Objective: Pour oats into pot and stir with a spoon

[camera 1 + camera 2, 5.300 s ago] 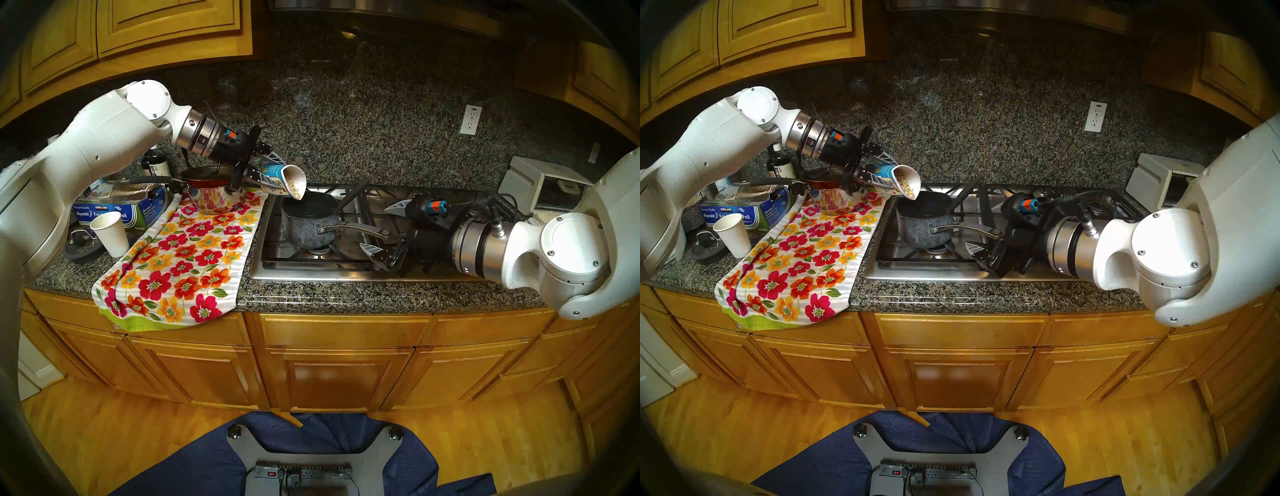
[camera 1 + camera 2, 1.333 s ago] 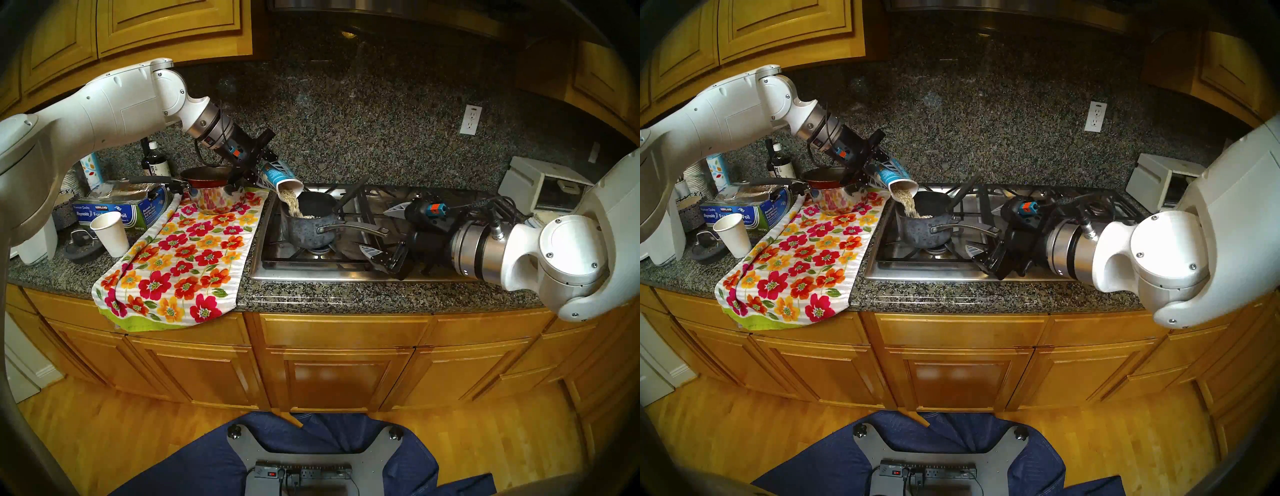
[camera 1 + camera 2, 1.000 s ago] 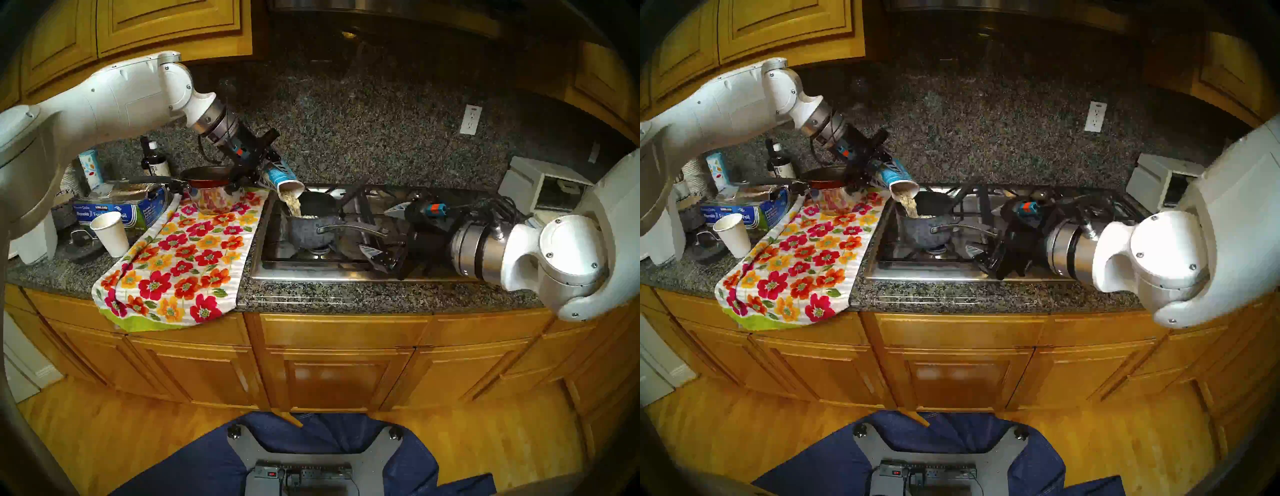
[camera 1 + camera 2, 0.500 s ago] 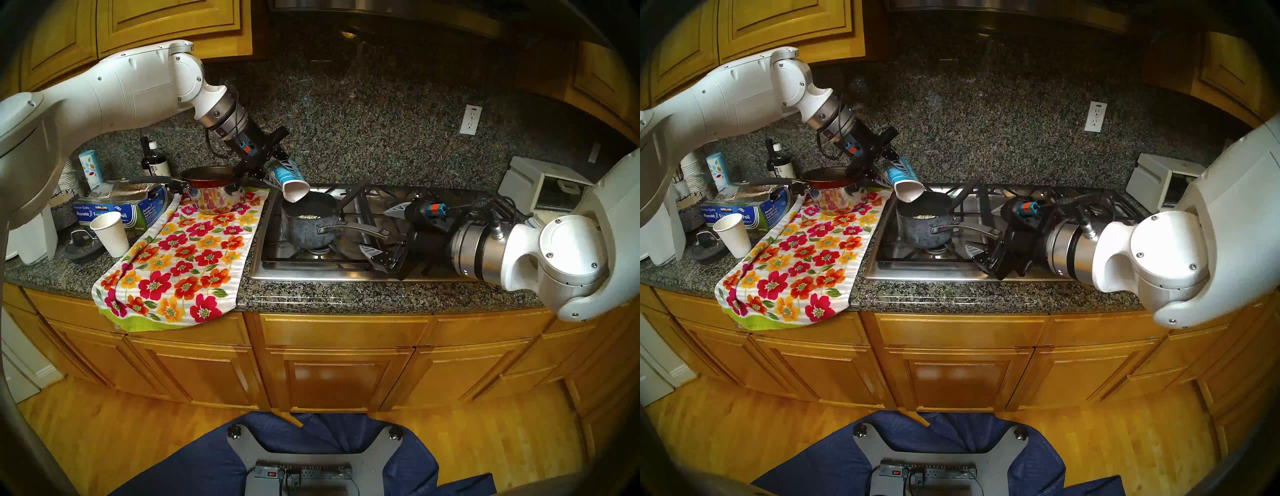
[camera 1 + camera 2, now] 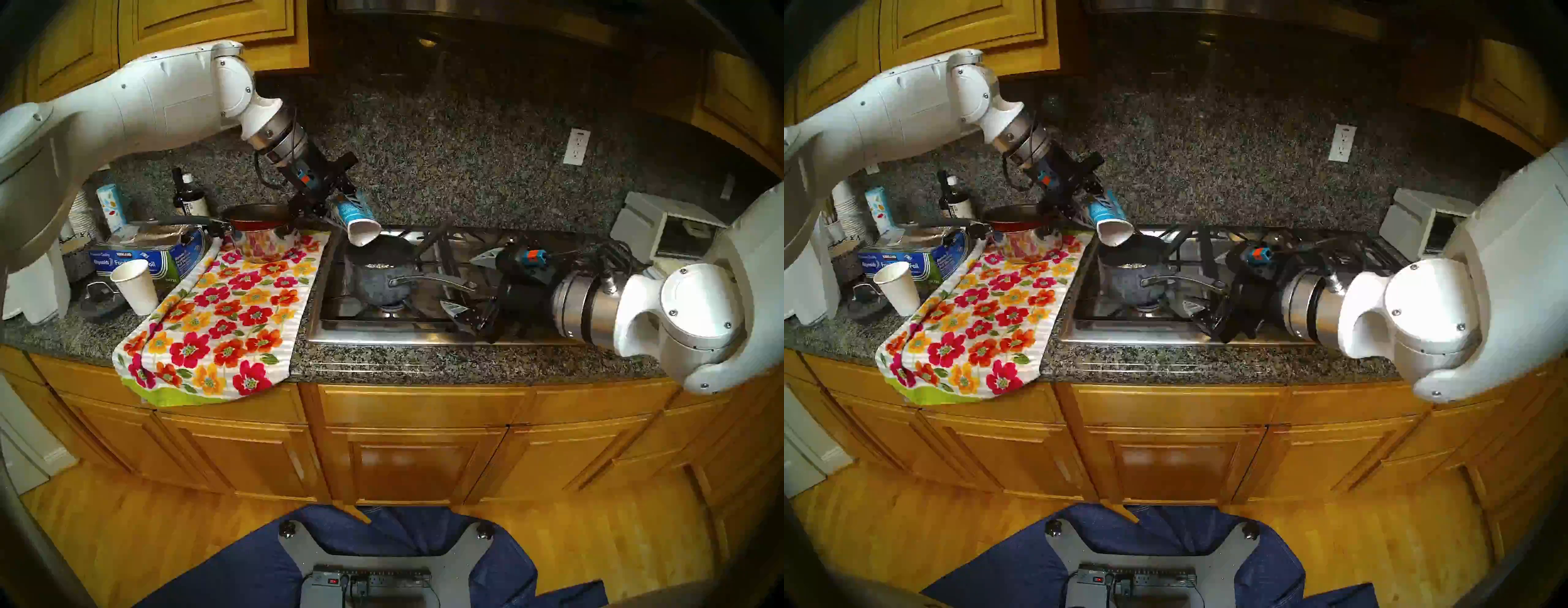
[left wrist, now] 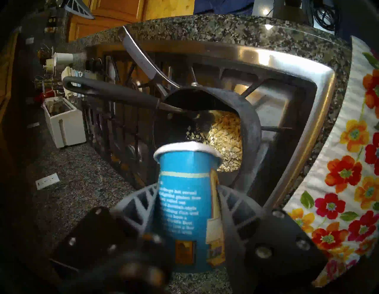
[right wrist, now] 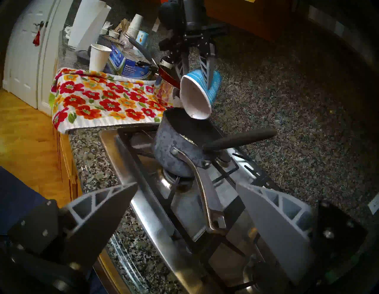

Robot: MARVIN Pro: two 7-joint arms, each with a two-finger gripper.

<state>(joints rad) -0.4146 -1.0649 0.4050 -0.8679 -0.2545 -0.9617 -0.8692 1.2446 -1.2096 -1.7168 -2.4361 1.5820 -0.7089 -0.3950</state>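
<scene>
Left gripper [image 6: 185, 207] clamped on light, crushable blue paper oatmeal cup [image 6: 185, 197], upended, pale oat flakes [image 6: 224, 141] below in speckled blue-grey saucepan [image 7: 174, 147]; right gripper [image 7: 185, 207] agape, empty, slim stiff black spoon [image 7: 238, 139] ahead, graspable mid-handle.

spoon [image 6: 114, 93] bowl hidden in pot [image 6: 249, 123], cup [image 6: 185, 197] label blurred

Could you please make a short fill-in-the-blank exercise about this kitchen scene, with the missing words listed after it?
1. The left gripper holds a ____ paper cup tipped over the saucepan.
2. The oats lie inside the ____.
3. The black spoon leans on the saucepan's ____.
4. The right gripper is ____.

Missing words: blue; saucepan; rim; open
</scene>
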